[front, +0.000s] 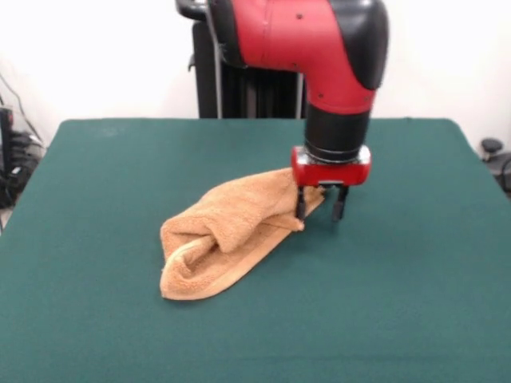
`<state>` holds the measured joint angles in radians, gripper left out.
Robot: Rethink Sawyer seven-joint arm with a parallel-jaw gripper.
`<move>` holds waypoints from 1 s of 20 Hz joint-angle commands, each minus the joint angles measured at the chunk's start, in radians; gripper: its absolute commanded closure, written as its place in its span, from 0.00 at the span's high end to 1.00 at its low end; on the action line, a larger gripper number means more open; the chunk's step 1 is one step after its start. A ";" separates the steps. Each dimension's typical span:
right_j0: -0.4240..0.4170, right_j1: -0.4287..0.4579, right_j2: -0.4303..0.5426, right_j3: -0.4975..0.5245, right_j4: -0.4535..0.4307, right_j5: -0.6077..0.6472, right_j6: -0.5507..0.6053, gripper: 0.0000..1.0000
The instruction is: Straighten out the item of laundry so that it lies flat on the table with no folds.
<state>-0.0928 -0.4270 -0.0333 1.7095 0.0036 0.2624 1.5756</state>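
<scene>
The orange-tan towel (231,235) lies crumpled in the middle of the dark green table (399,303), folded over itself in a long bundle running from lower left to upper right. My gripper (319,209) hangs straight down over the towel's upper right end. Its two black fingers (301,203) stand apart, with the tips close to the table. One finger touches the towel's edge, and a bit of the towel's corner lies between the fingers. The gripper is open and holds nothing. The tag loop is hidden.
The red and black arm (335,56) comes down from the top centre, with the black pedestal (239,88) behind it at the table's far edge. Cables and dark gear stand off the table at the left edge (12,159).
</scene>
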 commanded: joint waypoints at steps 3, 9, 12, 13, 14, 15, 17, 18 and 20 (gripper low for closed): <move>-0.157 -0.033 0.086 0.105 -0.120 0.141 -0.041 1.00; -0.194 -0.041 0.114 0.109 -0.168 0.153 -0.014 1.00; -0.203 -0.032 0.123 0.109 -0.187 0.140 0.003 1.00; -0.205 -0.026 0.124 0.105 -0.194 0.133 0.007 1.00; -0.207 -0.019 0.126 0.101 -0.199 0.129 0.010 1.00; -0.208 -0.011 0.128 0.097 -0.203 0.121 0.014 1.00; -0.211 0.010 0.131 0.090 -0.214 0.097 0.028 1.00; -0.210 0.024 0.131 0.079 -0.221 0.079 0.035 1.00; -0.208 0.059 0.134 0.057 -0.231 0.043 0.049 1.00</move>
<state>-0.3114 -0.4713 -0.0019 1.7538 -0.1784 0.3177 1.5756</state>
